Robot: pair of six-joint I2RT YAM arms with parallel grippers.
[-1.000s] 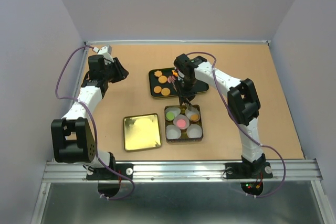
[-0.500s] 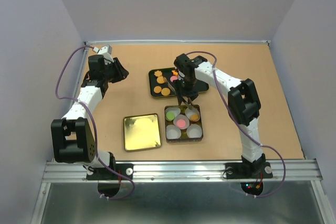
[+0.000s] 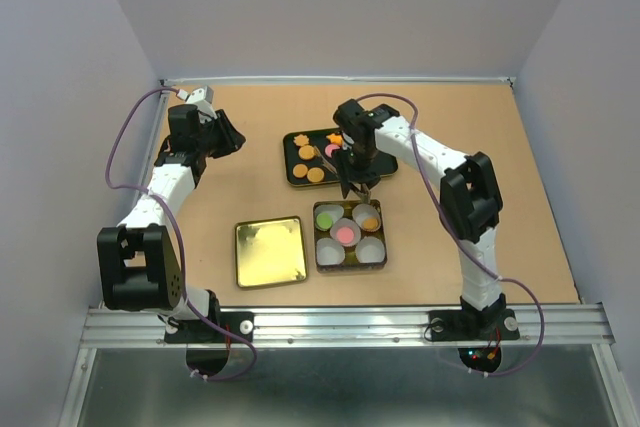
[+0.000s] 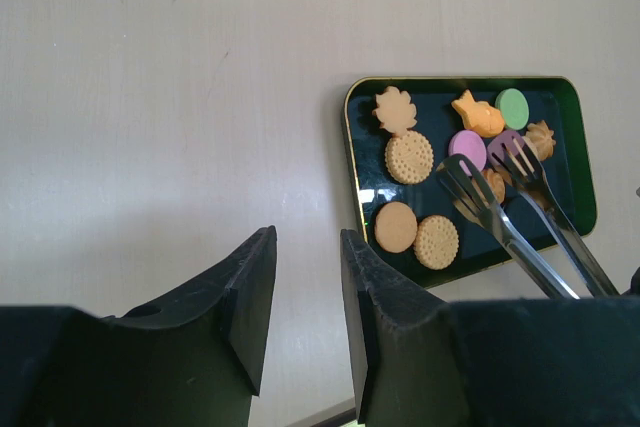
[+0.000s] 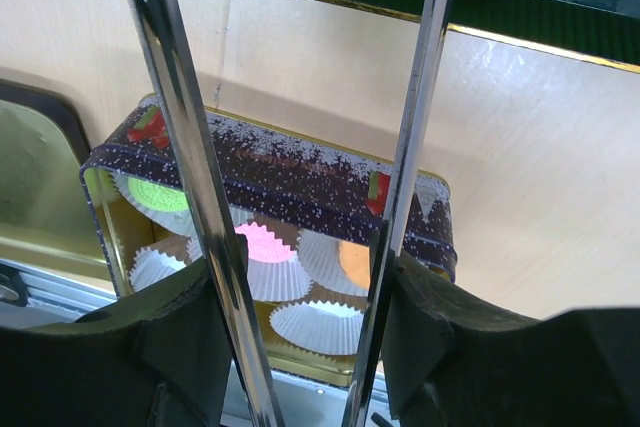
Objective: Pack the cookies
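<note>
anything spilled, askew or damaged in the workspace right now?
Nothing stands out. The cookies lie flat on the black tray or in paper cups inside the tin, and the gold lid lies flat beside it.

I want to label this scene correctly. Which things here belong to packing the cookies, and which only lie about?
For the job:
- cookies
- tray under them
- tongs
- tin
- paper cups in the tin

Lying about:
- lid, flat beside the tin
- left arm, away from tray and tin
</note>
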